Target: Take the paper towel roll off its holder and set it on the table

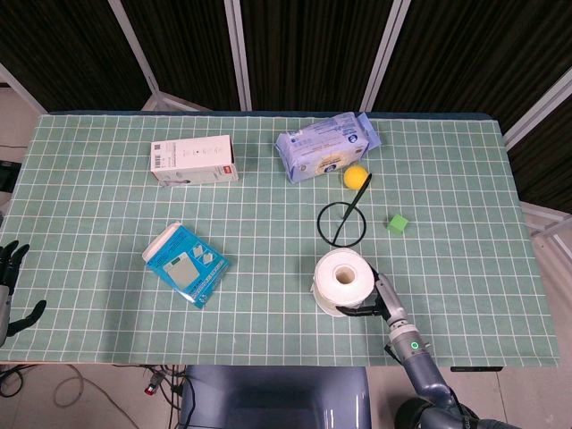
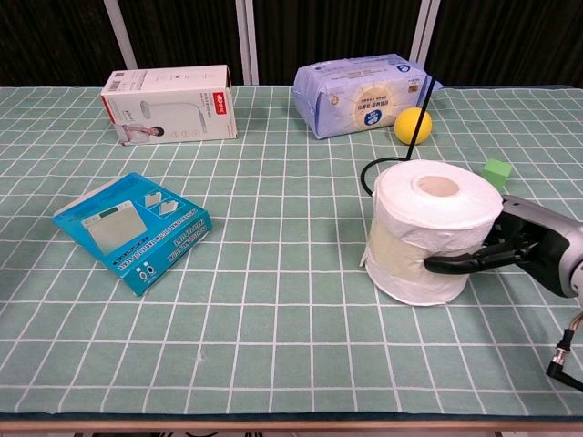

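The white paper towel roll [image 1: 343,281] [image 2: 424,228] stands upright near the table's front edge, just in front of its holder. My right hand [image 1: 374,302] [image 2: 504,247] grips the roll from its right side, dark fingers wrapped against its wall. The holder [image 1: 343,221] [image 2: 404,146] is a black wire ring base with a thin upright rod, standing bare behind the roll. My left hand [image 1: 11,284] hangs off the table's left edge, fingers spread and holding nothing; the chest view does not show it.
A yellow ball [image 1: 356,176] and a blue wet-wipes pack [image 1: 323,147] lie behind the holder. A small green cube [image 1: 397,222] sits to its right. A white box [image 1: 194,160] is at the back left, a blue packet [image 1: 185,264] at the front left.
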You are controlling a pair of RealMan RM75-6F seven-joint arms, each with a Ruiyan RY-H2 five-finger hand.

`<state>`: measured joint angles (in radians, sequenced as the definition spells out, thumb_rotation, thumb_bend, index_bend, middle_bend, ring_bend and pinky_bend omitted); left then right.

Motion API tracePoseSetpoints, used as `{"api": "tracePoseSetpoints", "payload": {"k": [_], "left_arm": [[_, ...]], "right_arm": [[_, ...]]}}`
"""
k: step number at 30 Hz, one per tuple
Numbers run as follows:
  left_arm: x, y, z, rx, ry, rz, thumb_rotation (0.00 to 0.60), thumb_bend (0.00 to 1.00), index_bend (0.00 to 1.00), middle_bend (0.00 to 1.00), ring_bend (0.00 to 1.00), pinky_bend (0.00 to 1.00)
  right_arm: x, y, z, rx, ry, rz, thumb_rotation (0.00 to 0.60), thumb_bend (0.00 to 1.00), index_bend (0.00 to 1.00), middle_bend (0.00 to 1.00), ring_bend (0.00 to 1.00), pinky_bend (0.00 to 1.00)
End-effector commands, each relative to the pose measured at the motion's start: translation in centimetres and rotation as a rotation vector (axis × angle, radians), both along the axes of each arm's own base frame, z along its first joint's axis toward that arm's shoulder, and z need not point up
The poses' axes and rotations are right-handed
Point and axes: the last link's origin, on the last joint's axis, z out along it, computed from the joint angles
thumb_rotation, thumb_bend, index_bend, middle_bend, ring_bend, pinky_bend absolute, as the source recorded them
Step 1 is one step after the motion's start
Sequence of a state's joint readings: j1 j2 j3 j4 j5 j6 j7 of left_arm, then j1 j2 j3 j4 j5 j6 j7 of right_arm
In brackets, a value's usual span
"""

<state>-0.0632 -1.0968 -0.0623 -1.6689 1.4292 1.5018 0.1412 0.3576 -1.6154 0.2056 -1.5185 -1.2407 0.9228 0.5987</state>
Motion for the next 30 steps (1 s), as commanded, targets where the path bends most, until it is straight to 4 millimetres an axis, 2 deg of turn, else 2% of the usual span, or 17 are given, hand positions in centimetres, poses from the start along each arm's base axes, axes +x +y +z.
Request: {"api": "tracePoseSetpoints", "payload": {"k": [1, 6, 10, 13, 16, 18, 20, 22, 25, 30], "left_arm": [[0.0, 0.0, 0.0, -0.001, 0.002, -0.002, 0.600, 0.24, 0.09, 0.00, 0.00, 0.00], [0.0, 0.0, -0.1, -0.001, 0.005, 0.000, 0.600, 0.24, 0.09, 0.00, 0.00, 0.00], [0.0, 0.0, -0.1, 0.002, 0.004, 0.000, 0.600, 0.24, 0.09, 0.00, 0.00, 0.00], [0.0, 0.0, 0.1, 0.009, 0.001, 0.001, 0.600, 0.24, 0.09, 0.00, 0.00, 0.00], [0.0, 0.0, 0.2, 0.014, 0.000, 0.002, 0.600, 0.24, 0.09, 0.00, 0.00, 0.00], [0.0, -0.1, 0.1, 0.012, 0.003, 0.001, 0.600, 0.24, 0.09, 0.00, 0.00, 0.00], [0.1, -0.2, 0.0, 0.009, 0.005, -0.001, 0.600, 0.24, 0.09, 0.00, 0.00, 0.00], [0.2, -0.3, -0.1, 0.008, 0.007, -0.003, 0.600, 0.24, 0.09, 0.00, 0.00, 0.00], [0.3, -0.4, -0.3, 0.000, 0.008, -0.005, 0.600, 0.24, 0.09, 0.00, 0.00, 0.00], [0.5, -0.4, -0.5, -0.012, 0.012, -0.016, 0.600, 0.24, 0.09, 0.00, 0.00, 0.00]], "right_arm": [[0.0, -0.2, 0.5, 0.062, -0.007, 0.025, 0.600, 0.00, 0.00, 0.00, 0.00, 0.00], [-0.4, -0.6, 2.5, 0.038, -0.003, 0.053, 0.600, 0.00, 0.00, 0.00, 0.00, 0.00], [-1.3, -0.3, 5.8, 0.013, 0.038, 0.084, 0.600, 0.00, 0.00, 0.00, 0.00, 0.00], [-2.5, 0.7, 10.2, -0.042, 0.116, 0.123, 0.600, 0.00, 0.00, 0.00, 0.00, 0.00], [-3.5, 2.8, 14.4, -0.058, 0.232, 0.174, 0.600, 0.00, 0.00, 0.00, 0.00, 0.00], [-5.0, 5.6, 20.0, -0.102, 0.458, 0.226, 0.600, 0.00, 0.00, 0.00, 0.00, 0.00], [-5.4, 6.8, 22.2, -0.138, 0.594, 0.243, 0.600, 0.00, 0.00, 0.00, 0.00, 0.00], [-6.1, 7.3, 23.3, -0.215, 0.788, 0.265, 0.600, 0.00, 0.00, 0.00, 0.00, 0.00], [-7.0, 8.0, 22.9, -0.277, 1.018, 0.283, 0.600, 0.00, 0.00, 0.00, 0.00, 0.00], [-8.1, 7.8, 21.5, -0.345, 1.192, 0.284, 0.600, 0.00, 0.00, 0.00, 0.00, 0.00]]}}
